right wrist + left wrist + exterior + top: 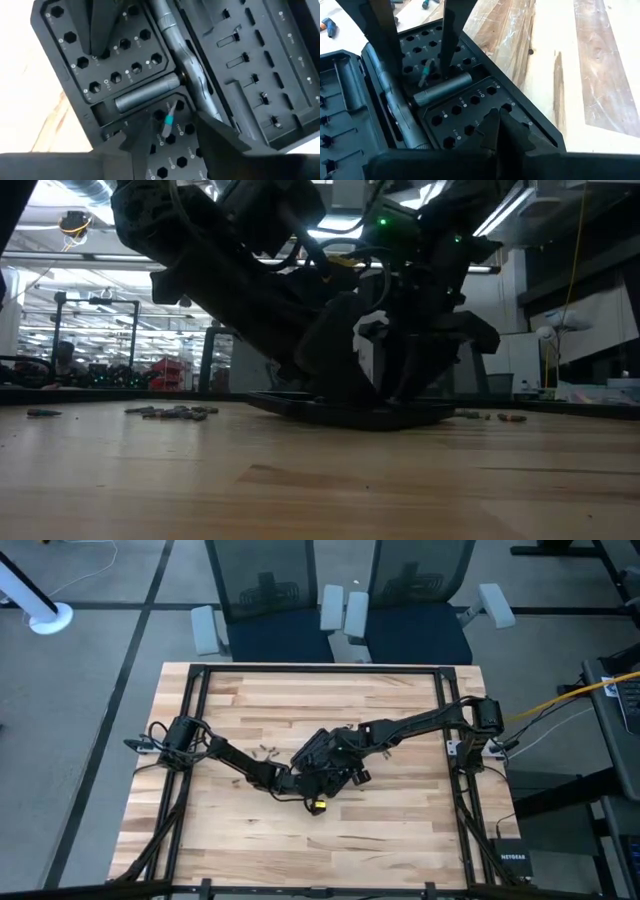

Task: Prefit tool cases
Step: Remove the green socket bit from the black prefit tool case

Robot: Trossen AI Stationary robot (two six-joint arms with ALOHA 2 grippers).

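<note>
Tool case (322,768) lies open and flat near the middle of the wooden desk (400,840), its two black halves spread side by side; in the low view it shows as a thin dark slab (350,415) resting on the boards beneath both arms. Left of the case, a small scatter of loose dark bits (266,751) lies on the desk, and the left arm reaches across past them from the desk's left side. The left hand (501,131) is fully closed, its fingertips pressed together just over the slotted half of the case (470,107), at the outer edge of the bit grid. Inside the case, a short grey metal cylinder (443,88) lies in a channel between two blocks of hexagonal slots, and a longer grey driver handle (395,105) lies along the hinge side. One teal-banded bit (168,121) lies loose across the slots beside the cylinder. The right hand (172,131) hangs over the same slotted half from the other side, jaws partly open with that bit between them, not visibly clamping it. Right of the case, far off at the desk's corner, sits a black box marked NETGEAR (513,862).
</note>
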